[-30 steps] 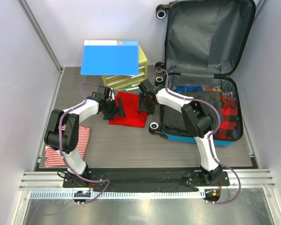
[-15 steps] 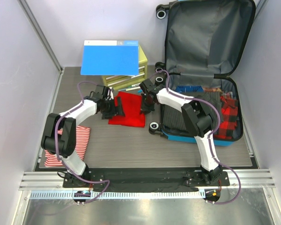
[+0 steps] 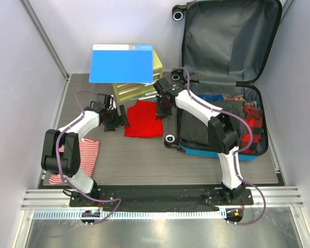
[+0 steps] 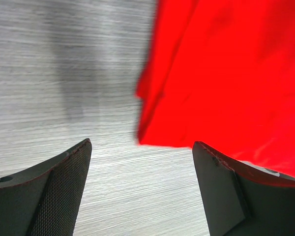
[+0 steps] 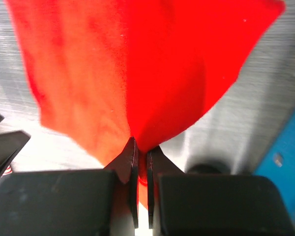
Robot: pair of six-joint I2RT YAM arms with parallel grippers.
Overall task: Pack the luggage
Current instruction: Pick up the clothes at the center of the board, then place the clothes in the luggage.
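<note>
The luggage (image 3: pixel 223 72), a blue suitcase with grey lining, lies open at the right with its lid leaning on the back wall. Its lower half holds dark and red-plaid clothes (image 3: pixel 248 126). A red cloth (image 3: pixel 143 120) lies on the table just left of the suitcase. My right gripper (image 3: pixel 164 109) is shut on the cloth's far right edge, and the red cloth (image 5: pixel 152 69) hangs from the pinch (image 5: pixel 141 153). My left gripper (image 3: pixel 119 118) stands open just left of the red cloth (image 4: pixel 226 78), its fingers (image 4: pixel 54 187) over bare table and apart from the fabric.
A blue folder (image 3: pixel 121 64) rests on a yellow-green drawer box (image 3: pixel 144 85) at the back. A red-and-white striped cloth (image 3: pixel 75 160) lies front left beside the left arm. A black suitcase wheel (image 3: pixel 169 139) sticks out near the red cloth.
The right gripper closed on the red cloth's edge and pulled it up and back. The left gripper drew away from the cloth to the left.
</note>
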